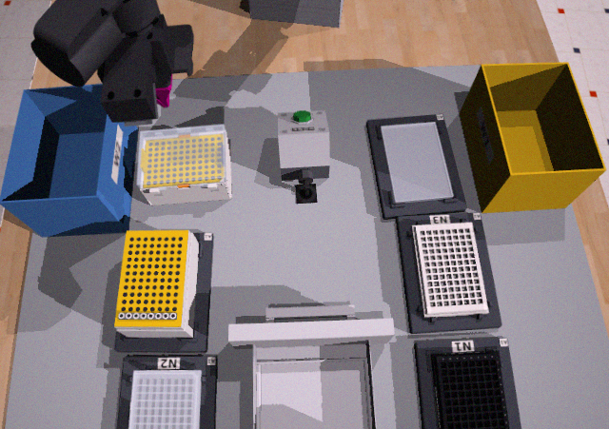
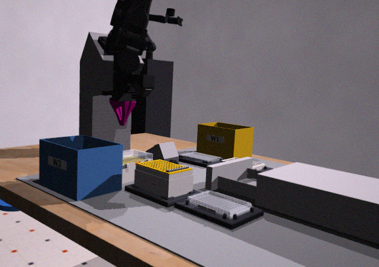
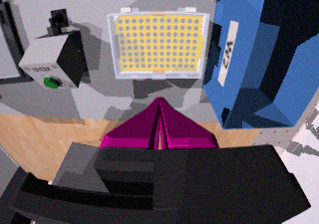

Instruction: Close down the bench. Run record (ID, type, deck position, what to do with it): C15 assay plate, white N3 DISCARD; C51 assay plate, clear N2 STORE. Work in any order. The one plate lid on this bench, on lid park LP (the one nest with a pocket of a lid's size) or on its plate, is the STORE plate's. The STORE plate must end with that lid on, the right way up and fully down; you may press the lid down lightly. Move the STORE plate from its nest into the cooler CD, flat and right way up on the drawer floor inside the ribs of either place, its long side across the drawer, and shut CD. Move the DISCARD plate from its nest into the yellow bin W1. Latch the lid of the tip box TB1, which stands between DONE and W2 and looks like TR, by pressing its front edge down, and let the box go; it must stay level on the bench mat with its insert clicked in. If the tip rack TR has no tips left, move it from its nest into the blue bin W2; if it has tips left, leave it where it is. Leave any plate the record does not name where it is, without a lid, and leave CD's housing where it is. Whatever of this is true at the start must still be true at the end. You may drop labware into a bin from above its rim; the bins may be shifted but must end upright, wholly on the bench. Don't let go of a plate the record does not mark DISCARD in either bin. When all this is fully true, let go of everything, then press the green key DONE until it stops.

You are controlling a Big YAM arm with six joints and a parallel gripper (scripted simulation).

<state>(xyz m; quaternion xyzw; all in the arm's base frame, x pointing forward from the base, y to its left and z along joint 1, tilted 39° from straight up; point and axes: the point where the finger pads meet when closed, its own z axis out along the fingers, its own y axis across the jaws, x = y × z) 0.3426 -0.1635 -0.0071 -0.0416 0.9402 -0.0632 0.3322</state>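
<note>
My gripper (image 1: 165, 95) (image 2: 122, 121) (image 3: 159, 103) has magenta fingers, is shut and holds nothing. It hangs high above the back edge of the tip box TB1 (image 1: 183, 161) (image 2: 134, 158) (image 3: 159, 44), which has a clear lid over a yellow insert. The tip rack TR (image 1: 153, 279) (image 2: 163, 166) shows one row of tips at its near edge. The clear plate (image 1: 165, 399) (image 2: 218, 203) sits in N2. The white plate (image 1: 450, 267) sits in N3. The plate lid (image 1: 417, 161) (image 2: 200, 157) lies on LP. The cooler drawer (image 1: 309, 390) stands open. The green DONE key (image 1: 301, 116) (image 3: 51, 83) is right of TB1.
The blue bin W2 (image 1: 64, 215) (image 2: 79, 169) (image 3: 222, 95) stands left of TB1. The yellow bin W1 (image 1: 540, 190) (image 2: 226, 141) stands at the back right. A black plate (image 1: 469, 390) sits in N1. The cooler housing (image 2: 318, 190) is at the front.
</note>
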